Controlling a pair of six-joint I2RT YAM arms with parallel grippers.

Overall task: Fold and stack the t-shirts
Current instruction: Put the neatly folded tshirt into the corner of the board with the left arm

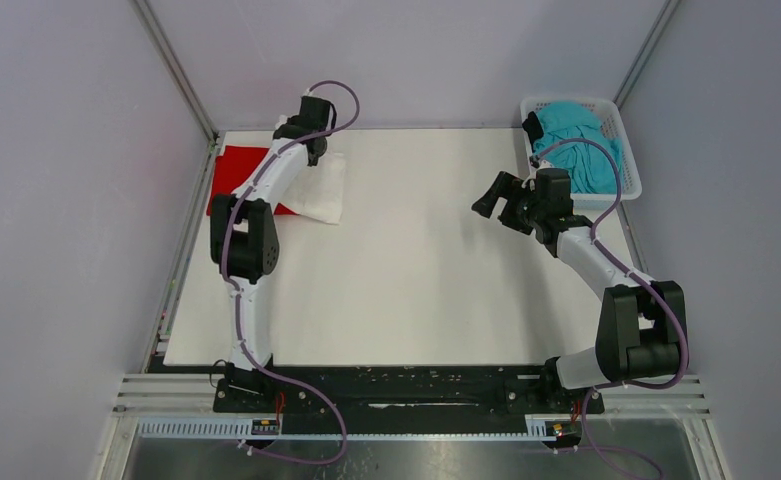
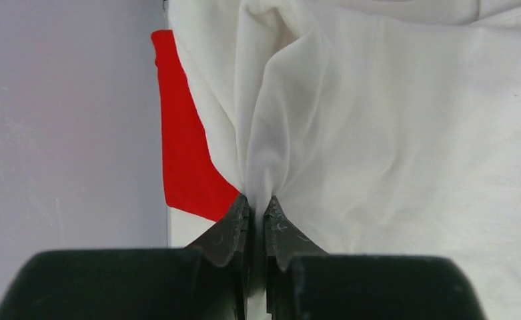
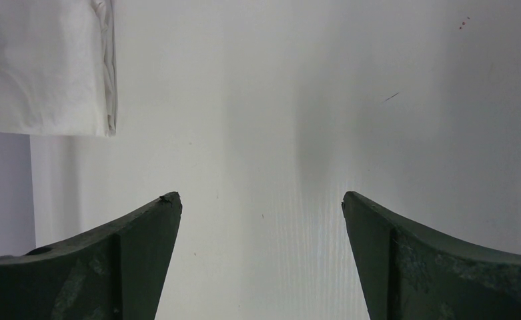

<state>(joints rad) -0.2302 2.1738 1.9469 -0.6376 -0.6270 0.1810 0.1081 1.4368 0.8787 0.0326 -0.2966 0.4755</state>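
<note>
Pinching a raised fold of the white t-shirt [image 2: 391, 133] tight in the left gripper [image 2: 257, 207] at the far left of the table [image 1: 416, 280], partly over the red t-shirt [image 2: 181, 153] beside the wall [image 2: 64, 133], with the right gripper [image 3: 259, 197] spread wide and empty near the basket [image 1: 630, 160] holding a teal t-shirt [image 1: 581, 135].

Left arm [image 1: 266, 180] and right arm [image 1: 586, 255] showing white tubular links, bulky black joint housings [image 1: 244, 238] breaking them up, thin purple cables [image 1: 338, 95] trailing along each, black bases [image 1: 251, 390] anchoring both, dark matte wedge-shaped fingers [image 3: 131, 260] looking scuffed
</note>
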